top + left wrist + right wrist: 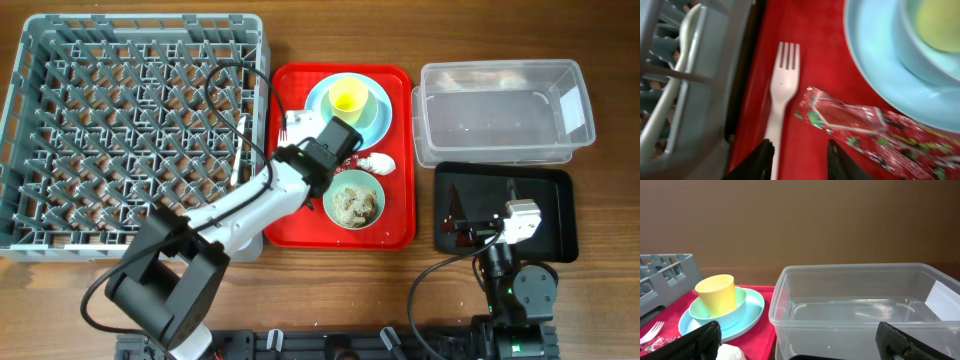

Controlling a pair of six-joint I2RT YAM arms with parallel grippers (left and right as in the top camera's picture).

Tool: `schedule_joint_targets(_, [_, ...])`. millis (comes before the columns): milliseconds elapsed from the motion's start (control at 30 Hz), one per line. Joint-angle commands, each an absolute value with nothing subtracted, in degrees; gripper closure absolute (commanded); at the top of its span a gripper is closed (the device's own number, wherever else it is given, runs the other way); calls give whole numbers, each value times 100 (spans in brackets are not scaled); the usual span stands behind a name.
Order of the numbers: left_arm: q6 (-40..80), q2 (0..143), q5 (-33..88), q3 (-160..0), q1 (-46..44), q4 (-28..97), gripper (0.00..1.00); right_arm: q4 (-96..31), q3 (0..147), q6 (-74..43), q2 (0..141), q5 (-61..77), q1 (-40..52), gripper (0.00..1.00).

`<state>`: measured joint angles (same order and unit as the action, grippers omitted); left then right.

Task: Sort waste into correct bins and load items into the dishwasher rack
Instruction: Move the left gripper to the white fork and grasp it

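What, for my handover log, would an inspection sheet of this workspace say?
Surface: wooden table.
Job's things: rack holds knife; red tray holds fork, wrapper, tissue, plate with cup in bowl, second bowl of scraps; clear tub empty; black tray, no waste seen.
Clutter: nothing seen.
Grippers: left gripper open over fork; right gripper open over black tray.
Cables: black cable loops over rack.
Surroundings: brown wall.

Flat red tray point(395, 215) at centre of the overhead frame, lying on a brown wood-grain surface point(330, 290) spanning the whole view. Plain brown backdrop point(800, 220) across the upper half of the right wrist view.
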<state>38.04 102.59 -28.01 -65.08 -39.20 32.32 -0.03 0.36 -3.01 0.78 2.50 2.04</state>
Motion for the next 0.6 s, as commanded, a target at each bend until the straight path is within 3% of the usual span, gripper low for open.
schedule_joint_targets(0, [3774, 10398, -2585, -6482, -3642, 3168, 69, 14, 30, -342, 54, 198, 174, 0])
schedule_joint_targets(100, [3771, 10471, -2405, -6482, -3555, 3107, 76, 14, 30, -342, 54, 198, 174, 0])
schedule_joint_targets(400, [3323, 10490, -2423, -6473, -3555, 3238, 82, 14, 30, -340, 54, 196, 174, 0])
schedule_joint_targets(567, [3319, 10630, -2427, -6405, -3555, 3122, 75, 14, 30, -340, 54, 198, 174, 0])
